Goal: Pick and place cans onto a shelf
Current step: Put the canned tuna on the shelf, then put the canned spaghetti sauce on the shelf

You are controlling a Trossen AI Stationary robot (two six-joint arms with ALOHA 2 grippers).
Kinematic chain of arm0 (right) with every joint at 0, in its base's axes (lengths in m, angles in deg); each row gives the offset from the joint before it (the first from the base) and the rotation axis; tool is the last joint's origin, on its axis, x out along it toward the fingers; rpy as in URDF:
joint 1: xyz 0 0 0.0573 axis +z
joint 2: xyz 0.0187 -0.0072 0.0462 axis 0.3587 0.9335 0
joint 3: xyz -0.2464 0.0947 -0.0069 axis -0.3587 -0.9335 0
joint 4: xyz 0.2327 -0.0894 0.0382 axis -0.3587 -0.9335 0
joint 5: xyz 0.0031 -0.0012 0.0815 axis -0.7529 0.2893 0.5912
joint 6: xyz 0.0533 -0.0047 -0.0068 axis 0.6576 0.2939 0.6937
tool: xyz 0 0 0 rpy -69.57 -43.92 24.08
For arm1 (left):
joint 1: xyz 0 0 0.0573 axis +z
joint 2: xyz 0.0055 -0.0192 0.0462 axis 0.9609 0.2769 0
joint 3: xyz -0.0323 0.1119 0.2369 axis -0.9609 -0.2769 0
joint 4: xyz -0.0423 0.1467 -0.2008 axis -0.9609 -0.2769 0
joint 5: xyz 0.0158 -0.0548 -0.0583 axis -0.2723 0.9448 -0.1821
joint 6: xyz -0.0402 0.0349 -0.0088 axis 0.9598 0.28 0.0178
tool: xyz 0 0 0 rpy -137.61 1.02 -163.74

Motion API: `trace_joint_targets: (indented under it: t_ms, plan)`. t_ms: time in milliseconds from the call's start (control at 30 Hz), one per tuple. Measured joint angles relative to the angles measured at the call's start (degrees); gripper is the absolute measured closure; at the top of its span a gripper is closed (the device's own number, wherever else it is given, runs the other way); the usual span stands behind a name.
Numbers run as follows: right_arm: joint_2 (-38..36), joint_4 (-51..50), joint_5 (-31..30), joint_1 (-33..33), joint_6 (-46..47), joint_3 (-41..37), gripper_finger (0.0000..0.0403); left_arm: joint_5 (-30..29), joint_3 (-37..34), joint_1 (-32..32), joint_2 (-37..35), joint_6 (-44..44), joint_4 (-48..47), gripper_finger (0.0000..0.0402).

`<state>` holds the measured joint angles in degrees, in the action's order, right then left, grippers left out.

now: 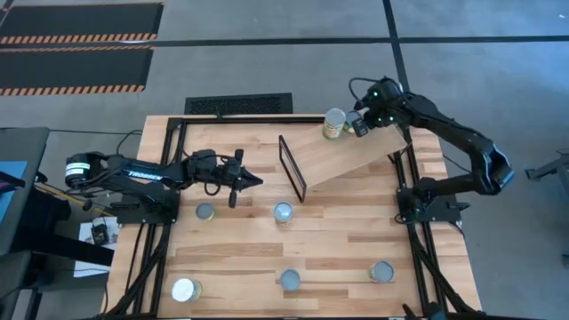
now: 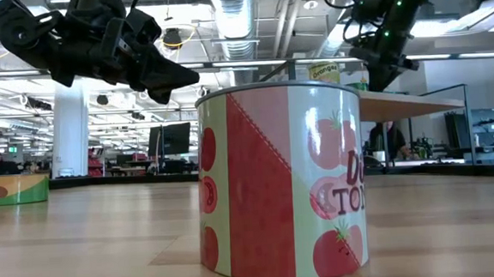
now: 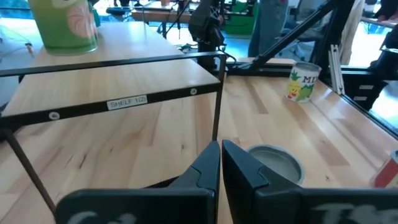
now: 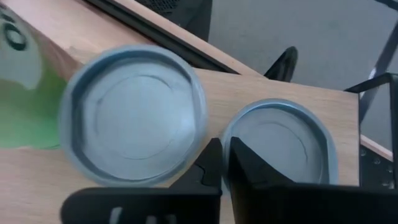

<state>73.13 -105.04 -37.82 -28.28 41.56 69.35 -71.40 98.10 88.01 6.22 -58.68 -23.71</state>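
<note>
Seven cans visible: two on the shelf, five on the planked wooden tabletop [image 1: 258,258].
First shelved can: small round tin with a green label and pale top [image 1: 333,124], upright at the far, raised end of the shelf; in the right wrist view it shows as a grey lid with green side [image 4: 134,115].
Second lid in the right wrist view: a grey round top [image 4: 283,146] just beside the first; it is the other can on the shelf.
Shelf: light-wood slanted board [image 1: 342,158] with a thin black rectangular frame [image 1: 292,167] at its lower end, marked "SHELF 1(2)" on the frame bar [image 3: 127,102].
Table cans: one silvery-topped tin [image 1: 205,212] [image 1: 283,212] just in front of the shelf frame, another further left by the left arm, a white-topped tin [image 1: 184,290] at the near left, two more grey-topped tins [image 1: 291,280] [image 1: 381,271] along the near edge.
Right gripper [image 1: 357,124]: beside the shelved cans, touching or nearly so; fingers pressed together, holding nothing.
Left gripper [image 1: 252,180]: above the table, pointing at the frame, fingers closed and empty; a grey-topped can [image 3: 273,163] lies just under its tips.
Step in hand, as judged: two cans placed, next pick due.
Doing it well: spread the fingers first, descend square over the lid, grip the sides low, lift clear of the frame bar, and set down apart from the green can.
</note>
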Motion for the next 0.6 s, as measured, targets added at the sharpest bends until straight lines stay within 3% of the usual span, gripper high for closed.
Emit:
trace_joint_targets:
  t_ms: [433, 600]
  plan:
    - [-1.0, -0.2, -2.2, 0.0, -2.5, 0.1, 0.0283, -0.1, 0.0, 0.0, 0.0, 0.6, -2.5, 0.0395]
    - [-4.8, -6.0, -3.7, 0.5, -9.4, 4.3, 0.0296, -0.2, 0.0, 0.0, 0.0, 0.9, -2.4, 0.0395]
